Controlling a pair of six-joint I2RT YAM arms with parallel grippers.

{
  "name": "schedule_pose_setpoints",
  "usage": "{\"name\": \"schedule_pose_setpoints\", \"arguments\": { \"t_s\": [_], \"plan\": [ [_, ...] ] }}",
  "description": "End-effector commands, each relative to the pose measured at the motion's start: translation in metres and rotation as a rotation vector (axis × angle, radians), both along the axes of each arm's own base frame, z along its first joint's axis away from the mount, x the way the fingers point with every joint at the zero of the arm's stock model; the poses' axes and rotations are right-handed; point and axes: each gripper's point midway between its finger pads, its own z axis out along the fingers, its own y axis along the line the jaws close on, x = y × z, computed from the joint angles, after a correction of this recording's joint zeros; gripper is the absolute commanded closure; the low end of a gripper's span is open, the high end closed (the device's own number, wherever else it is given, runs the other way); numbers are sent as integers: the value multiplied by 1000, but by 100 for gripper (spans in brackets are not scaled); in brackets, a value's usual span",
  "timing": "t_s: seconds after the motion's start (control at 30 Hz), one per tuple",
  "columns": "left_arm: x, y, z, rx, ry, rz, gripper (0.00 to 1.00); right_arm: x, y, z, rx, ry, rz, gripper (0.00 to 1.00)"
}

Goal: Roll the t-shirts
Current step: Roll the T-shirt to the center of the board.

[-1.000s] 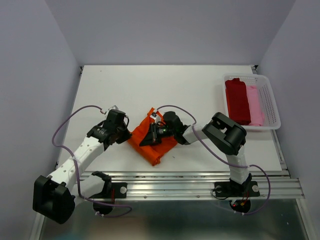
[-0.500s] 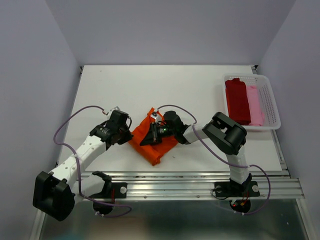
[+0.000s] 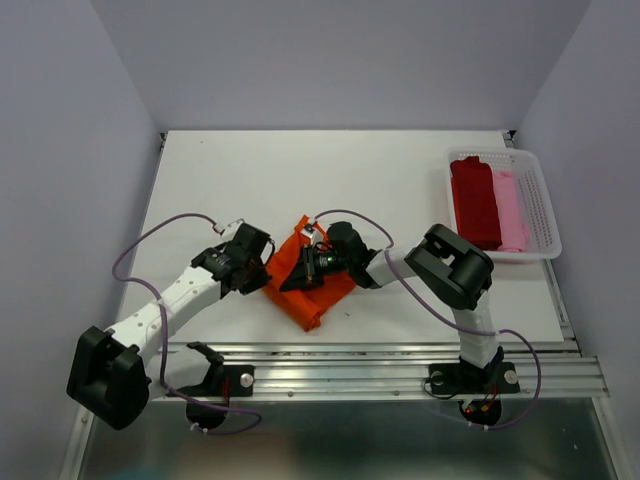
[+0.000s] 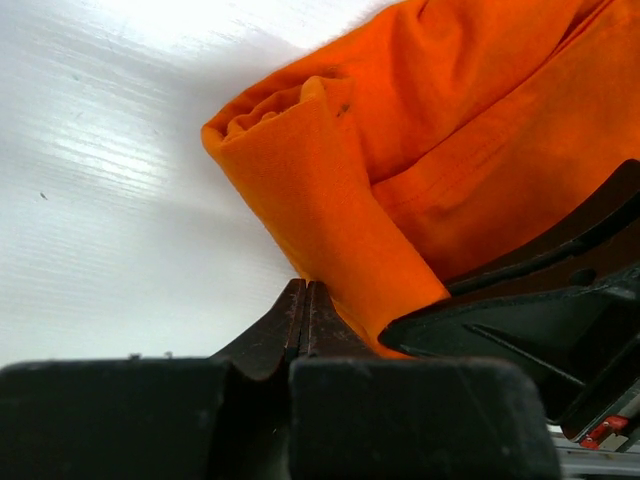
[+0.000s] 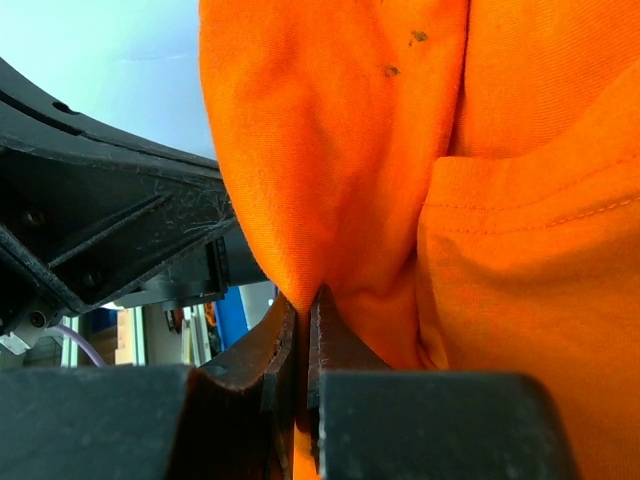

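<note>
Near the white worktop's (image 3: 400, 180) front edge, the bright orange cloth t-shirt (image 3: 310, 300) lies folded, partly rolled. The right tool (image 5: 303, 305) pinches a fold. The left tool (image 4: 305, 300) is closed beside its edge; whether it grips is unclear. Farther right, the dark red rolled shirt (image 3: 475, 200) and pale pink rolled shirt (image 3: 510, 215) seem finished, in the white mesh plastic basket (image 3: 545, 215).

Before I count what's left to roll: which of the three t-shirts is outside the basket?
The orange t-shirt, lying on the table. The dark red t-shirt and pale pink t-shirt sit rolled side by side inside the white basket.
</note>
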Motion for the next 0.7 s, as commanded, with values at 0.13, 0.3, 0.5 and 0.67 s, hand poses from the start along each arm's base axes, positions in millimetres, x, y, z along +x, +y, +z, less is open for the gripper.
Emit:
{"name": "schedule_pose_setpoints", "arguments": {
  "t_s": [0.13, 0.3, 0.5, 0.67],
  "plan": [
    [26, -15, 15, -20, -69, -6, 100, 7, 0, 17, 63, -60, 4, 99],
    [37, -22, 16, -25, -87, -23, 100, 7, 0, 18, 61, -63, -1, 83],
    [45, -31, 11, -43, -93, -43, 100, 8, -2, 20, 56, -81, -8, 56],
    [48, -34, 7, -48, -93, -51, 100, 14, -6, 24, 10, -141, -43, 35]
  ]
}}
